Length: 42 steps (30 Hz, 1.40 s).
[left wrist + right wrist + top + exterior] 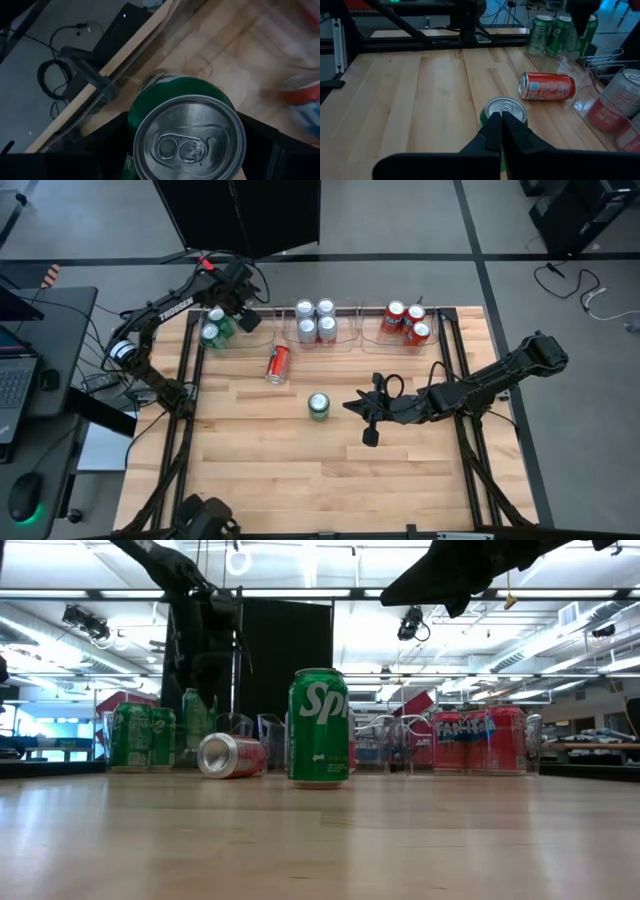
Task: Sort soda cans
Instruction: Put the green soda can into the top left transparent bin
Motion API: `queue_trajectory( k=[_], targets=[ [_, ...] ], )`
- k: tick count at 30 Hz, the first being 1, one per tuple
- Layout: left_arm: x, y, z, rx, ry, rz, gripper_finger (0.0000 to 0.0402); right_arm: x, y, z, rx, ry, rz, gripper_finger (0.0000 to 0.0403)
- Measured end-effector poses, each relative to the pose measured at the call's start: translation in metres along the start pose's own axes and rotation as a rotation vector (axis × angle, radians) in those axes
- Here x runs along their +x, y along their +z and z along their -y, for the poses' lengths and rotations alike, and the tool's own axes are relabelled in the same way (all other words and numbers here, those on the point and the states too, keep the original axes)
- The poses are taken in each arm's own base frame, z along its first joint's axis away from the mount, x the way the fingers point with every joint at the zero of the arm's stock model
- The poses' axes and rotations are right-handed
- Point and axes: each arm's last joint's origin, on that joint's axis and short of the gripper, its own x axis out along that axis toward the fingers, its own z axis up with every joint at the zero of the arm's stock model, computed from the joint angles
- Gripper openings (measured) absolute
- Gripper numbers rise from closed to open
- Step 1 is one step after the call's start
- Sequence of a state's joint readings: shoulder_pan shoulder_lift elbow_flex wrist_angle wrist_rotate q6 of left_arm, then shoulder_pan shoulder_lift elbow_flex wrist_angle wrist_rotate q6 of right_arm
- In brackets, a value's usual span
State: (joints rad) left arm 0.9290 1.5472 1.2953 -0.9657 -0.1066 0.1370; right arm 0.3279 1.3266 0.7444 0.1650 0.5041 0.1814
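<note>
My left gripper [233, 310] hangs over the clear left tray [250, 340] at the far left, shut on a green soda can [187, 135]; two more green cans [547, 32] stand in that tray. A red can [278, 364] lies on its side on the table, and a green can [318, 406] stands upright at mid-table. My right gripper [347, 406] is shut and held well above the table just right of that upright can. Silver-white cans [315, 321] fill the middle tray and red cans [408, 323] the right one. My left gripper pinches the green can's side wall just below the top rim [134, 131] between its two fingers, one finger [107, 137] on each side. The fingers come from above, pointing steeply down. The can stays upright; whether its base rests in the tray I cannot tell.
The three clear trays stand in a row along the table's far edge. The near half of the wooden table [320, 490] is bare. A desk with a laptop [15, 385] and a mouse stands beyond the table's left side.
</note>
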Motion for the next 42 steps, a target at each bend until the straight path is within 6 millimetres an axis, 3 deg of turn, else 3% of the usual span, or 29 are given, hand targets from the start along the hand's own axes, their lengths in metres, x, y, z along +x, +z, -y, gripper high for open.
queue_trajectory(
  k=[7, 13, 21, 25, 27, 34, 42],
  targets=[
    [0.031, 0.005, 0.000, 0.051, 0.009, -0.093, 0.0291, 0.000, 0.000, 0.000, 0.009, 0.000, -0.001, 0.0000],
    [0.043, 0.008, 0.000, 0.078, 0.014, -0.120, 0.0291, 0.000, 0.000, 0.000, 0.009, 0.000, -0.001, 0.0000],
    [0.045, 0.012, -0.002, 0.090, 0.052, -0.097, 0.0297, 0.000, 0.000, -0.001, 0.009, 0.003, -0.001, 0.0000],
    [0.048, 0.012, -0.002, 0.093, 0.075, -0.106, 0.0371, -0.001, 0.000, -0.001, 0.008, 0.005, -0.001, 0.0000],
    [0.049, 0.010, -0.003, 0.096, 0.104, -0.126, 0.0384, -0.001, 0.000, -0.001, 0.008, 0.005, -0.001, 0.0000],
    [0.047, 0.010, -0.004, 0.108, 0.127, -0.132, 0.0346, -0.001, 0.000, -0.001, 0.008, 0.005, -0.001, 0.0000],
    [0.046, 0.008, -0.005, 0.138, 0.192, -0.158, 0.0357, -0.001, 0.000, -0.001, 0.008, 0.005, -0.001, 0.0000]
  ],
)
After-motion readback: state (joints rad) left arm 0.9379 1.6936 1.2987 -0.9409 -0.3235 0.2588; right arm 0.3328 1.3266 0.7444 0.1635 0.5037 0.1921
